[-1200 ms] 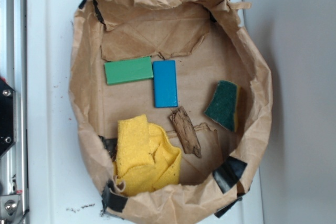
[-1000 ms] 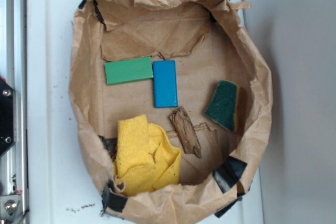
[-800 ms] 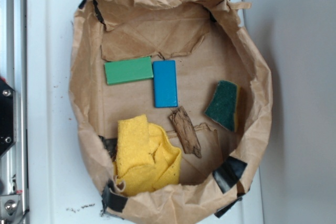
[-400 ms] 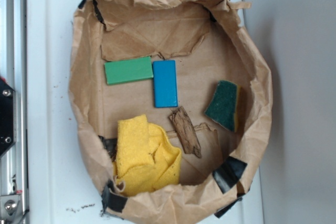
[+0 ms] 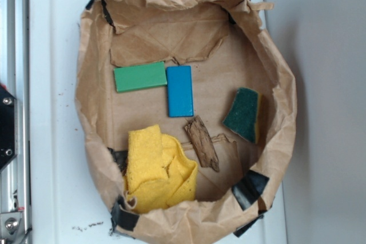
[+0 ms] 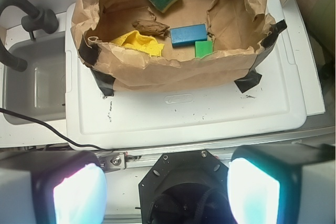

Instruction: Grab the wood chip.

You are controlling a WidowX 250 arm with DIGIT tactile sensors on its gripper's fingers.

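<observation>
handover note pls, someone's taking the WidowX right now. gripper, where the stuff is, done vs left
Gripper: open, empty, parked outside the paper bag, short of the near edge of the white lid.
Wood chip: lying on the bag floor, between the yellow cloth and the green sponge, just below the blue block.
Done: nothing, chip untouched.
Left: reach into the bag, descend, close on the chip, lift.

1. My gripper (image 6: 164,190) sits at the bottom edge of the wrist view.
2. Fingers (image 6: 76,192) spread wide apart, one at each lower corner.
3. Nothing between the pads; they touch nothing.
</observation>
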